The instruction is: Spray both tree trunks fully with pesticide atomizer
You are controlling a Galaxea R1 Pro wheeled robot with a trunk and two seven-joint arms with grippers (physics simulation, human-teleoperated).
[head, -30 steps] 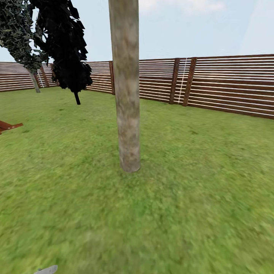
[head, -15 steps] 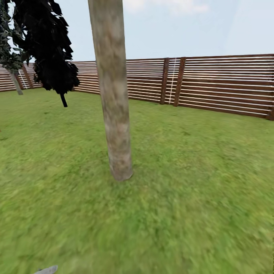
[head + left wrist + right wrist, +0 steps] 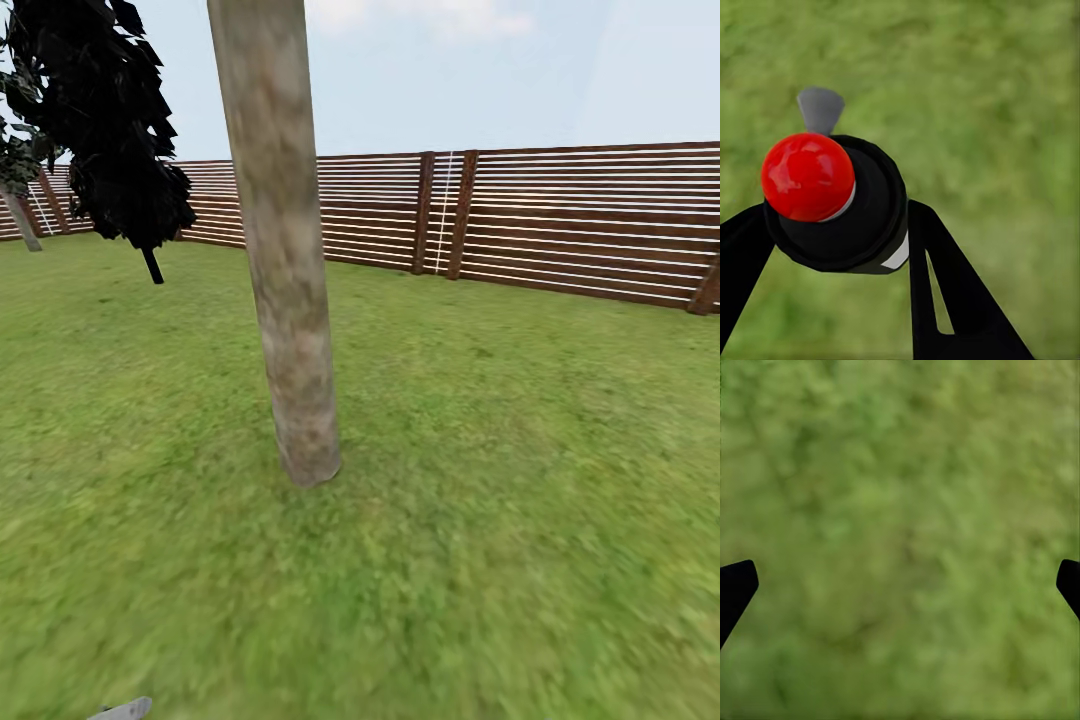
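Both hands have flat, matte black, tapering fingers point(image 3: 945, 285).

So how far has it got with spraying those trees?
Done: the atomizer is off the grass, clamped in the left gripper; the right gripper hangs open over lawn. In hand: a trunk stands close ahead of the robot. Left: no white spray shows on the bark, so spraying looks not yet begun, and I cannot see the second tree being treated either.
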